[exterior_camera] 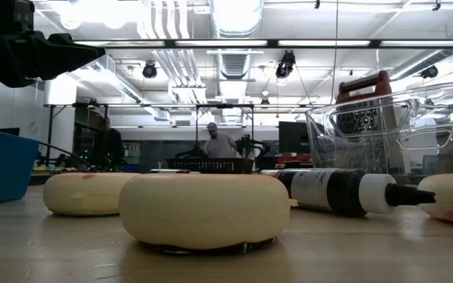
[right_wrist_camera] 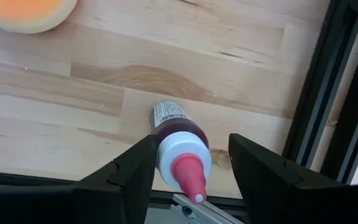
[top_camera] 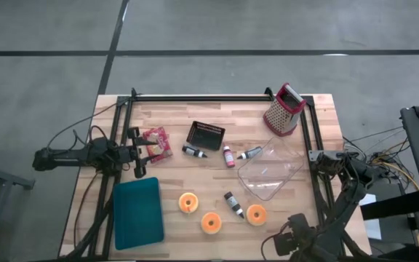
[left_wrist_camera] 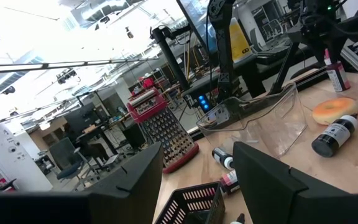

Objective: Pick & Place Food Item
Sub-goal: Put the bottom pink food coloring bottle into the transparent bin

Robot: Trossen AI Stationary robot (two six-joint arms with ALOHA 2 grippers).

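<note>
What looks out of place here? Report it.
Nothing looks spilled or broken. All the bottles but one lie on their sides, scattered across the table. One bottle stands close to the edge rail, between the open fingers of the right gripper.

Nearest the lens, a pale cream ring-shaped donut (exterior_camera: pixel 204 209) sits flat on the light wooden worktop (exterior_camera: pixel 69 255). A 2nd cream donut (exterior_camera: pixel 85 192) lies behind it to the left, a 3rd (exterior_camera: pixel 449 196) at right edge. Btwn them a dark squeeze bottle w/ white label and collar (exterior_camera: pixel 343 191) lies on its side, tip pointing right. Blue plastic tray (exterior_camera: pixel 2 169) far left. Clear plastic container (exterior_camera: pixel 395 130) at right, red-topped metal grater (exterior_camera: pixel 366 118) seen thru it. Black mesh basket (exterior_camera: pixel 211 165) at centre back; person (exterior_camera: pixel 219 143) in room beyond. Dark arm part (exterior_camera: pixel 30 47) top left.
</note>
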